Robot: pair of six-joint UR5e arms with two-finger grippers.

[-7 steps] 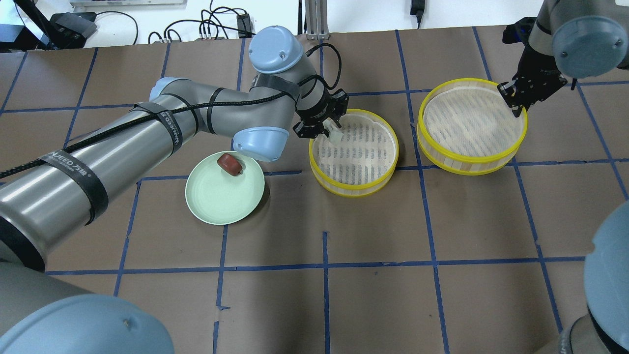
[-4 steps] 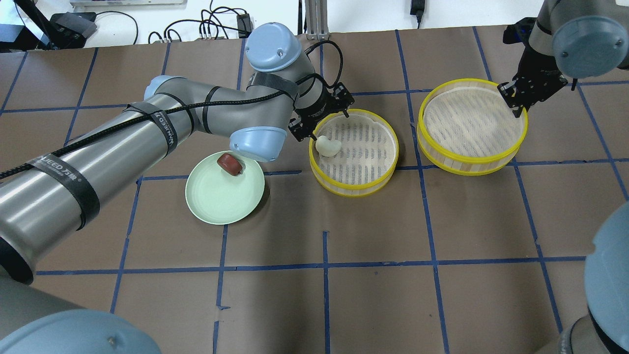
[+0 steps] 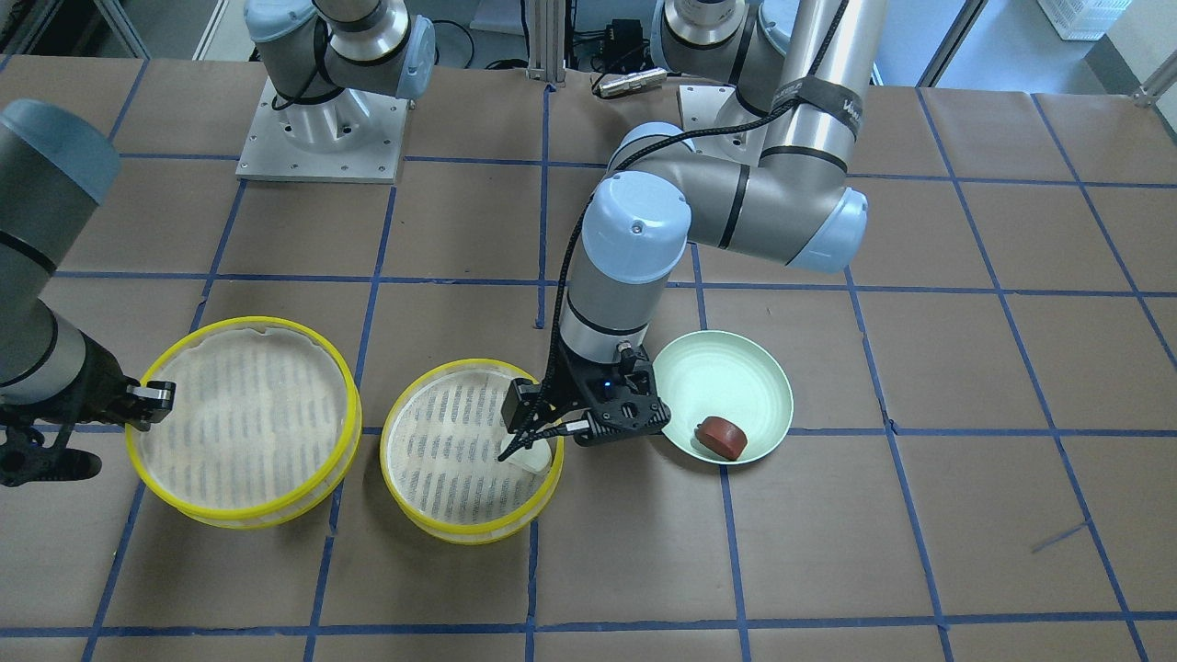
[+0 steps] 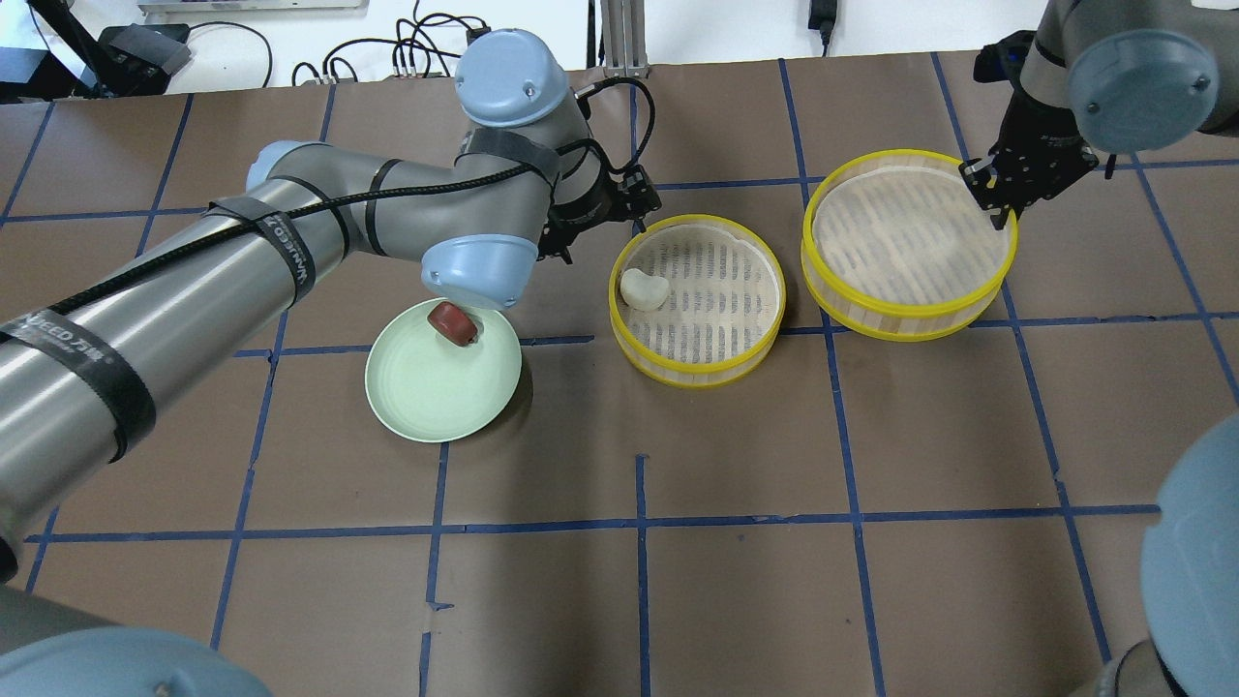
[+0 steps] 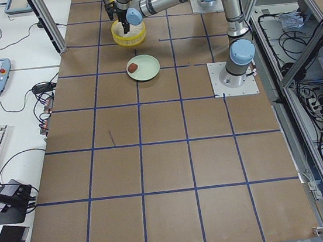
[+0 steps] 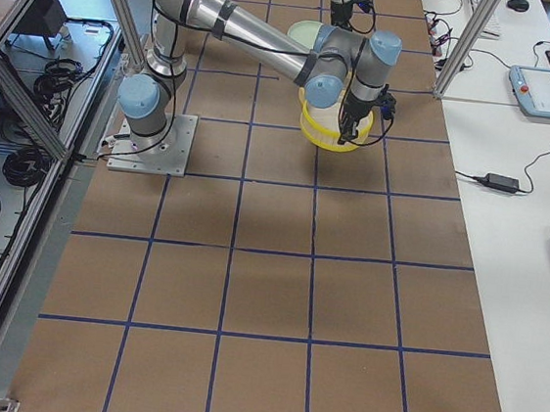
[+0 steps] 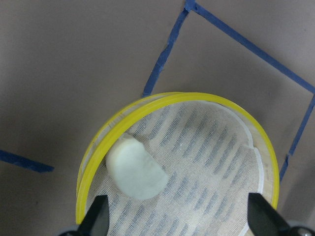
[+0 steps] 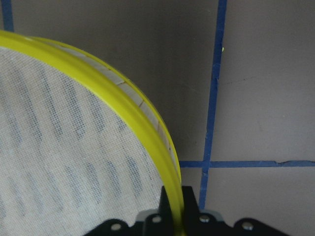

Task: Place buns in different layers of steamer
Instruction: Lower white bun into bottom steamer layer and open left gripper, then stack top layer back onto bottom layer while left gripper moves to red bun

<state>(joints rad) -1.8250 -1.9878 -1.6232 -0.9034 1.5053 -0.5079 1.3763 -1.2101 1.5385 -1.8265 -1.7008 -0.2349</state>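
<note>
The white bun [image 4: 644, 287] lies in the middle steamer layer [image 4: 765, 334], near its left rim; it also shows in the left wrist view [image 7: 137, 168] and the front view [image 3: 541, 456]. My left gripper [image 4: 602, 237] is open and empty, just above and beside that layer's left edge [image 3: 533, 432]. The reddish-brown bun [image 4: 453, 322] sits on the pale green plate [image 4: 426, 407]. My right gripper [image 4: 997, 189] is shut on the far right rim of the second steamer layer [image 4: 852, 310], and the yellow rim sits between its fingers in the right wrist view [image 8: 173, 201].
The second steamer layer is held up in the air beside the middle one, a small gap between them. The plate [image 3: 736, 368] is to the left of the middle layer in the overhead view. Brown table cover with blue tape grid. Cables and boxes lie beyond the far edge.
My left gripper opened, let the white bun drop into the middle layer, and drew back to the left. My right gripper shifted the second layer a little to the left.
</note>
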